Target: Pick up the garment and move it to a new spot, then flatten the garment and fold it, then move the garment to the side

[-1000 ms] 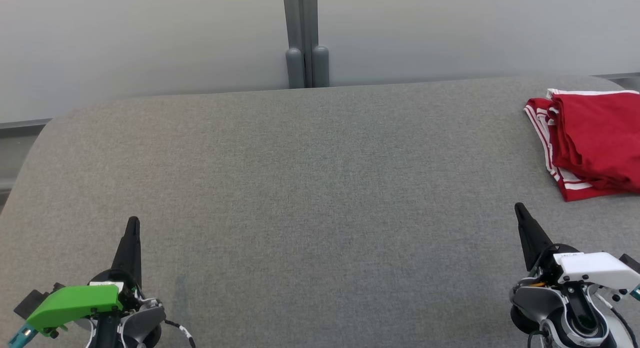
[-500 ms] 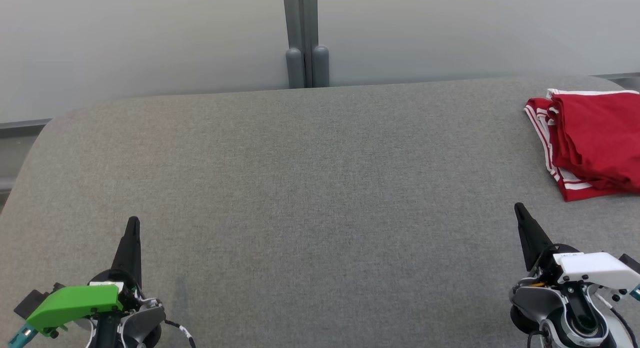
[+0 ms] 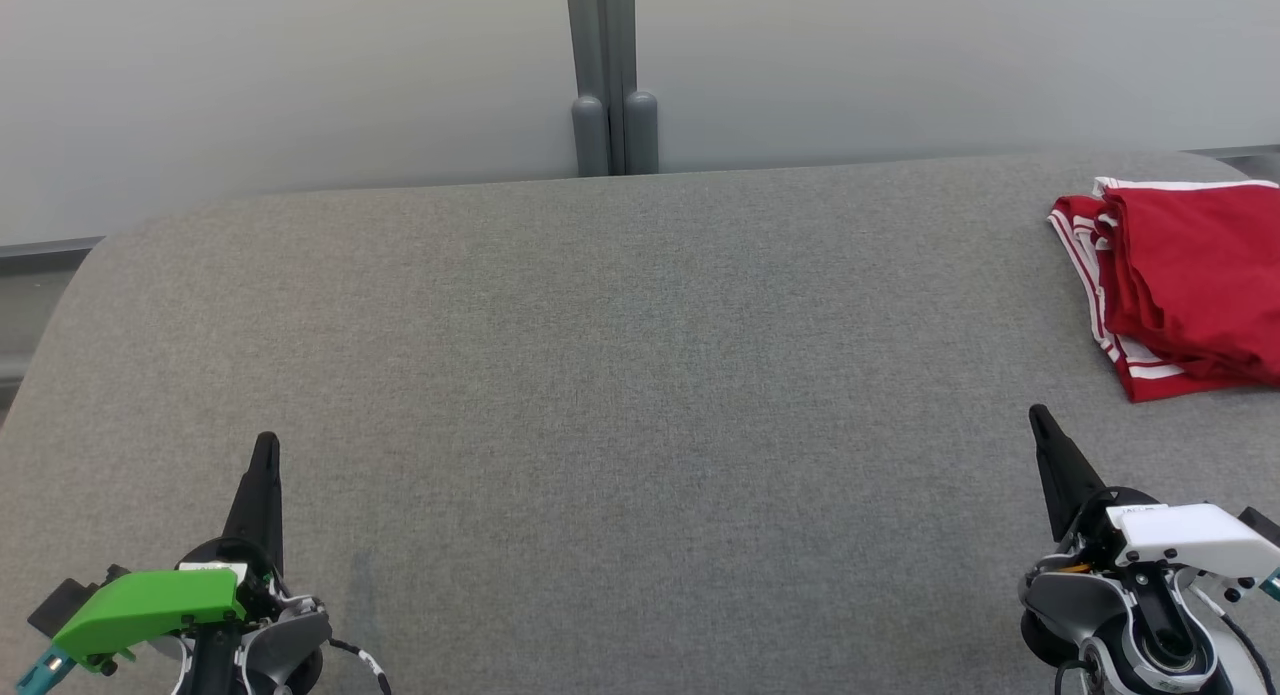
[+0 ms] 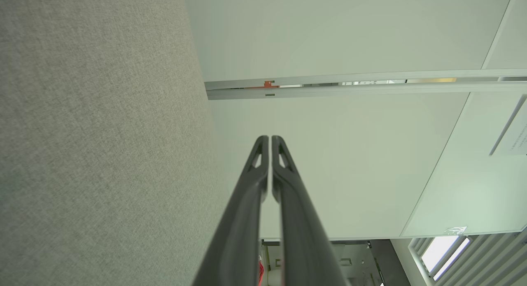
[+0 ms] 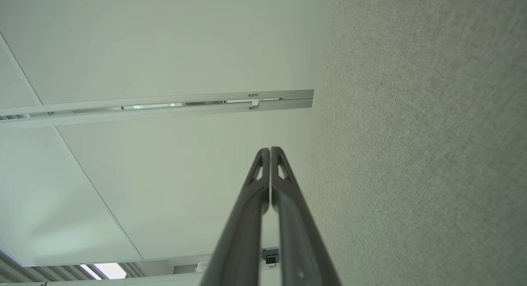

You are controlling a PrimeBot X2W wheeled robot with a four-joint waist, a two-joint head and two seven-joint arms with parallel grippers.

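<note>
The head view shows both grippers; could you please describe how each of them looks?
The left gripper has long, dark, tapering fingers with slotted tips, a bright green cover and a black-and-white banded cable. The right gripper has the same fingers and a white cover over grey and white housing.

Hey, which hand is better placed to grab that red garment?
Right, probably. The right hand sits near the folded red garment on the far right of the table; the left hand is across it. Both are shut, holding nothing.
</note>
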